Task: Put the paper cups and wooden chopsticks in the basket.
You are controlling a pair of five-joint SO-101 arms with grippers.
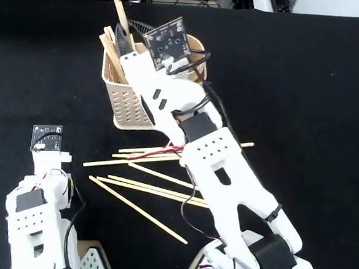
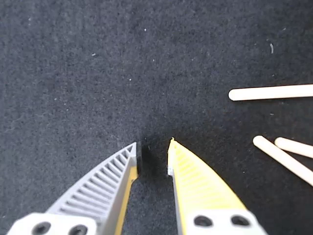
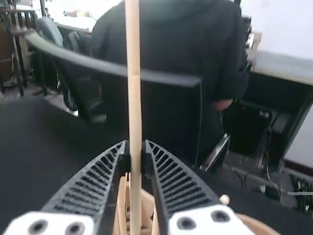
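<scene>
Looks like drop-off step: right pincer (image 3: 134, 149), clamped on a pale wooden chopstick (image 3: 132, 73), has it upright over the beige perforated plastic basket (image 1: 127, 109), so next prob. just let go & fetch loose sticks (image 1: 151, 191) off the black bench (image 1: 306, 88); left pincer (image 2: 154, 147) narrowly open, empty.

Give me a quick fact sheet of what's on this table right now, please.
Basket: on the black table, several chopsticks standing inside
Right gripper: above the basket, shut on one upright chopstick
Left gripper: open, empty, low over the table
Loose chopsticks: lying flat on the table near the basket
</scene>
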